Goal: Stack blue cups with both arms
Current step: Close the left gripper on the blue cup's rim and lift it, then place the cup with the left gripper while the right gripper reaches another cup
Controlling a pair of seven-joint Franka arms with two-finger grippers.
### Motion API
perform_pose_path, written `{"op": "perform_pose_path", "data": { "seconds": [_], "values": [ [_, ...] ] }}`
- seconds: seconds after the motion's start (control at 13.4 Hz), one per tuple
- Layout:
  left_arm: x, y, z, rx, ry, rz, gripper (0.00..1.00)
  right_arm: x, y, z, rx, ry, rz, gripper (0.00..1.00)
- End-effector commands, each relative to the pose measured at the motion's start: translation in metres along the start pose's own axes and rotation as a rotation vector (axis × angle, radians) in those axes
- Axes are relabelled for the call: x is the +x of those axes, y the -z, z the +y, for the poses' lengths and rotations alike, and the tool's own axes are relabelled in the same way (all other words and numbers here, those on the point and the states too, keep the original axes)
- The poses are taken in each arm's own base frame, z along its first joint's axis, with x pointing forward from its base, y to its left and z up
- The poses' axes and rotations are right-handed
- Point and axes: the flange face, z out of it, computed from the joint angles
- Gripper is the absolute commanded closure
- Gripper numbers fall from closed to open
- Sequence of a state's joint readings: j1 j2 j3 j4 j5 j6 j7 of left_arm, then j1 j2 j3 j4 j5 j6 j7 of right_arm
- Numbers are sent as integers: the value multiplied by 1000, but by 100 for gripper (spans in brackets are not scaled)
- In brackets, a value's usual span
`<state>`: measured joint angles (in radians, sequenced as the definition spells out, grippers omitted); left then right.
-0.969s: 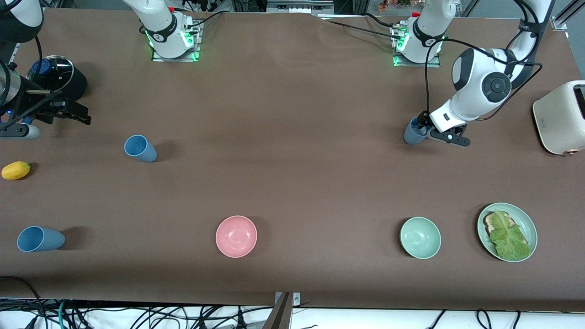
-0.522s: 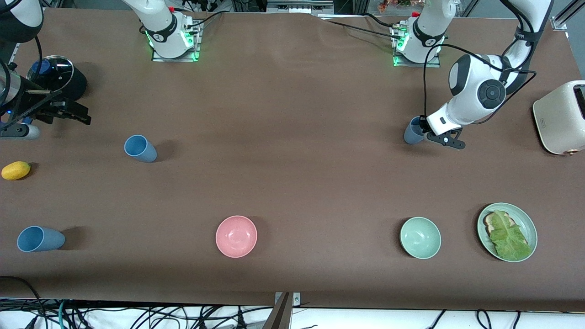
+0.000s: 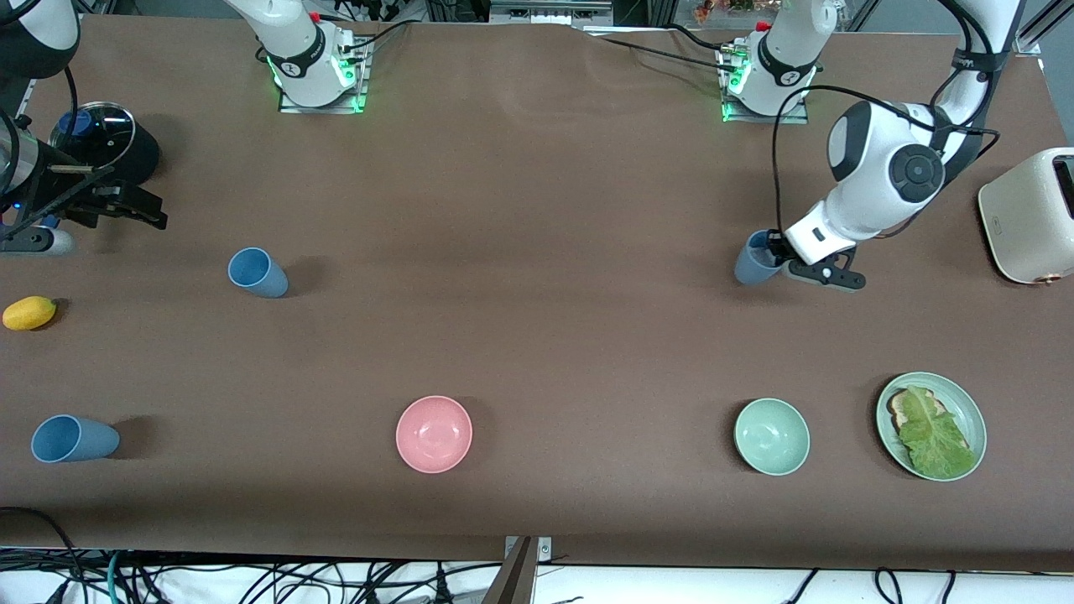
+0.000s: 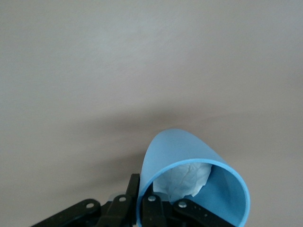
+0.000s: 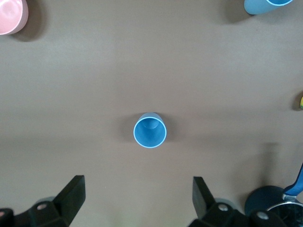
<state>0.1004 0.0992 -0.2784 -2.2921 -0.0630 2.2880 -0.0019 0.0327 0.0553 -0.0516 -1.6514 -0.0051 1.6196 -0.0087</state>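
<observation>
holding a greyish blue cup (image 3: 758, 258) by its rim, the left tool (image 3: 781, 252) has one finger inside the cup and one outside, clamped on the wall; the left wrist view shows the cup (image 4: 191, 177) tilted, with something pale and crumpled inside it. compared with half a second ago, cup and tool sit lower in the front view and a shade toward the right arm's end, after the tool alone shifted slightly the same way in the half second before that. judgement: the cup is off the worktop (image 3: 537, 335) and the carry toward a partner cup is only starting, so the task is at an early stage.

the right tool (image 3: 126, 205) hangs over the right arm's end of the worktop, fingers spread wide apart and holding nothing, unchanged across the three front views. its wrist view looks straight down on an upright blue cup (image 5: 150, 130), seen in the front view (image 3: 256, 272), which has not moved. a third blue cup (image 3: 71, 439) stands nearer the front camera at the same end, also unmoved. no cup is nested in another yet.

risk, as a judgement: the rim pinch on a tilted cup may slip in transit, and the contents could block nesting.
</observation>
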Motion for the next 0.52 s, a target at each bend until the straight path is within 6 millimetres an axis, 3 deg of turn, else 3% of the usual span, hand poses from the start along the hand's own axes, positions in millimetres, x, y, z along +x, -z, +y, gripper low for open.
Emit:
{"op": "perform_pose_path", "data": {
  "seconds": [0.0, 0.15, 0.3, 0.45],
  "values": [
    [54, 13, 98, -52, 168, -30, 100, -3, 2, 0, 15, -4, 1, 0],
    [65, 7, 148, -61, 285, -45, 100, -3, 3, 0, 15, -3, 3, 0],
    [54, -8, 185, -46, 298, -72, 100, -3, 2, 0, 15, -4, 1, 0],
    [42, -27, 208, -32, 245, -108, 100, -3, 2, 0, 15, -4, 0, 0]
  ]
}}
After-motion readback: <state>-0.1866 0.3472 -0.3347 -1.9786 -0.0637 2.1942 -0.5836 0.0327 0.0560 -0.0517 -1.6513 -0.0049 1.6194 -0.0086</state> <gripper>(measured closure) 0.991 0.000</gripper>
